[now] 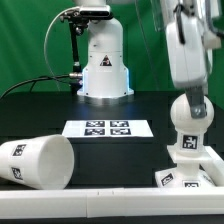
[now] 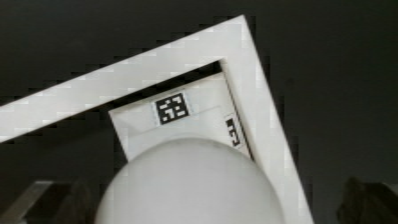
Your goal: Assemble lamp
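The lamp's bulb [image 1: 185, 118] stands upright on its stem in the small flared base [image 1: 188, 176], near the front on the exterior view's right. My gripper [image 1: 187, 100] hangs straight above it, open, with its dark fingers on either side of the bulb's top and apart from it. In the wrist view the rounded bulb [image 2: 187, 185] fills the foreground between the gripper [image 2: 199, 212] fingers, and the tagged base [image 2: 175, 110] shows beyond it. The large tapered shade [image 1: 35, 162] lies on its side at the front left, its mouth facing right.
A white L-shaped fence [image 2: 178, 60] encloses the base at the table corner and runs along the front edge [image 1: 110, 195]. The marker board [image 1: 108, 128] lies flat in the middle. The white robot pedestal [image 1: 105, 65] stands at the back.
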You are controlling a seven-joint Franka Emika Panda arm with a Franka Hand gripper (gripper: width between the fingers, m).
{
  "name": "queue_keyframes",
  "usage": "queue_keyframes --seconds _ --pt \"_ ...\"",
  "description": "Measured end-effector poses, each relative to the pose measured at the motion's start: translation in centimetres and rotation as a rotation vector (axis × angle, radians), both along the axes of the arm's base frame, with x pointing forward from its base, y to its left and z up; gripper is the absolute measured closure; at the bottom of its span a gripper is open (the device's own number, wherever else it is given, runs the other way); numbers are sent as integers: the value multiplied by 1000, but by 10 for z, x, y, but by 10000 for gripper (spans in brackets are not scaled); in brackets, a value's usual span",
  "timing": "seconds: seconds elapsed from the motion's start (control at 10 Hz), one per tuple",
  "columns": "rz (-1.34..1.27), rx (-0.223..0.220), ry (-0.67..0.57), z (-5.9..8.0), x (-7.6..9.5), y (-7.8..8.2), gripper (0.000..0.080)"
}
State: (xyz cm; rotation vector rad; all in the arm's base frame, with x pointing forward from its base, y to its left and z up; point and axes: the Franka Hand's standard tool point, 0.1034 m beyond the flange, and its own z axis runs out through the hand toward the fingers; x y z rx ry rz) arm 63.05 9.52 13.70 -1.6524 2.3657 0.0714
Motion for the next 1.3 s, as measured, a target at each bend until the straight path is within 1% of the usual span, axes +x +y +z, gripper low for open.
queue_keyframes --seconds 0.1,0.2,0.5,0.6,0.7,0.8,0.9,1.0,1.1,1.3 --pt "-2 8 5 3 2 0 101" --pt "0 6 7 1 1 1 101" --pt "12 3 5 0 1 0 101" --pt "77 -14 -26 3 -3 -14 101" --pt "98 -30 -54 -1 -22 -39 101" --pt "119 -40 -55 3 -31 -58 101" --pt "141 -55 -74 5 -29 -74 101" --pt "112 -59 -82 0 -34 -80 101" --pt "120 -57 -77 -1 -34 -76 101" --pt "121 -58 -77 -1 -34 -75 101"
